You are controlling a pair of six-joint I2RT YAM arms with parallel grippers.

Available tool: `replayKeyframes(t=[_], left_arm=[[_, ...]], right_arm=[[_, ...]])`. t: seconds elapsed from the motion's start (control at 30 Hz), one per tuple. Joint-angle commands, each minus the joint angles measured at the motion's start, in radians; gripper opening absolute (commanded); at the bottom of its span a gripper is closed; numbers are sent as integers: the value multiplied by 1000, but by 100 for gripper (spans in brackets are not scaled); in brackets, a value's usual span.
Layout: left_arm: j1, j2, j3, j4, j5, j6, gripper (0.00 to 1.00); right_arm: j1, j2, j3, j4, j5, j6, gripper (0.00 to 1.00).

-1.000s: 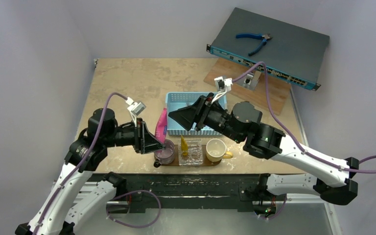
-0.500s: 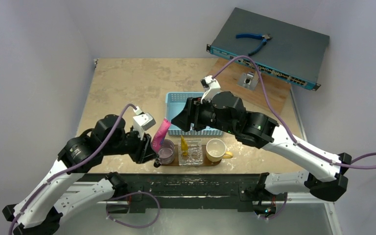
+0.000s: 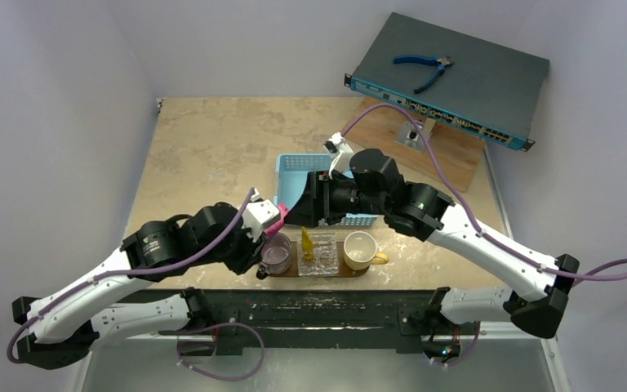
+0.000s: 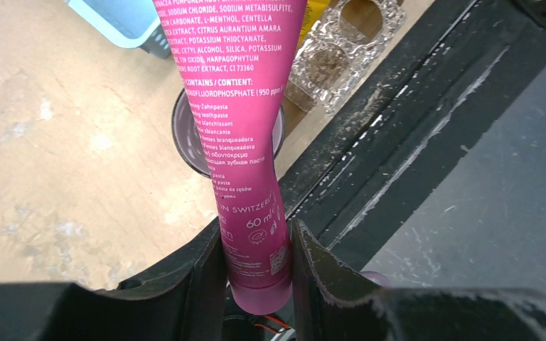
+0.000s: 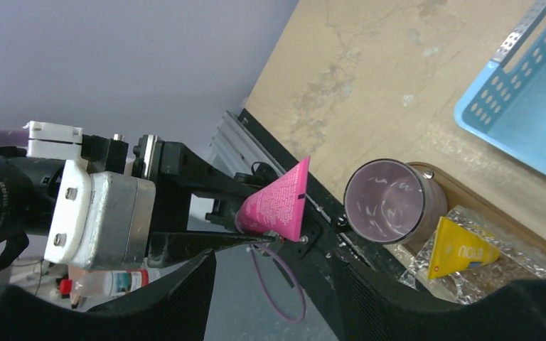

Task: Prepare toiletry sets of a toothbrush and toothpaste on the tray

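Your left gripper [image 4: 256,245] is clamped on the narrow end of the pink tube [image 4: 236,106], holding it in the air close to the purple cup [image 3: 276,254] at the left end of the tray [image 3: 373,268], by the worktop's near edge. Your right gripper [image 5: 274,259] hangs spread wide with nothing in it (the yellow tube [image 3: 306,240] sits mid-tray at the glass holder [image 3: 324,253]).

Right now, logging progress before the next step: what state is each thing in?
Pink tube: held aloft in left claw.
Purple cup: upright, empty.
Yellow tube: propped in glass holder.
Cream cup: upright on tray.
Right claw: open, empty.
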Motion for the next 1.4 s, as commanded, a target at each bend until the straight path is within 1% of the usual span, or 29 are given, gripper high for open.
replayKeyframes(t=[0.0, 0.27, 0.43, 0.6, 0.8, 0.9, 0.97, 1.03, 1.13, 1.23, 1.37], left_arm=[[-50, 21, 62, 4, -139, 14, 0], [-147, 59, 64, 0, -221, 0, 0], [-205, 82, 62, -10, -275, -13, 0], [-229, 93, 59, -11, -300, -23, 0], [-240, 91, 60, -5, -308, -28, 0], [-242, 85, 60, 3, -299, -29, 0], [-242, 75, 56, 20, -280, -25, 0], [-242, 61, 53, 36, -262, -18, 0], [-242, 42, 47, 58, -228, -8, 20], [-242, 18, 39, 87, -182, 1, 35], [-242, -10, 34, 110, -147, 2, 47]], right_arm=[[-4, 37, -3, 56, -109, 17, 62], [-6, 89, 4, 81, -132, 19, 59], [-9, 99, -5, 111, -157, 27, 51], [-9, 88, -20, 126, -160, 35, 36], [-9, 73, -44, 147, -176, 42, 26], [-9, 72, -58, 165, -198, 40, 14], [-9, 70, -68, 181, -215, 40, 0], [-9, 66, -72, 192, -224, 36, 0], [-9, 49, -77, 199, -217, 33, 0], [-9, 27, -85, 207, -204, 28, 0], [-9, -4, -88, 198, -180, 12, 0]])
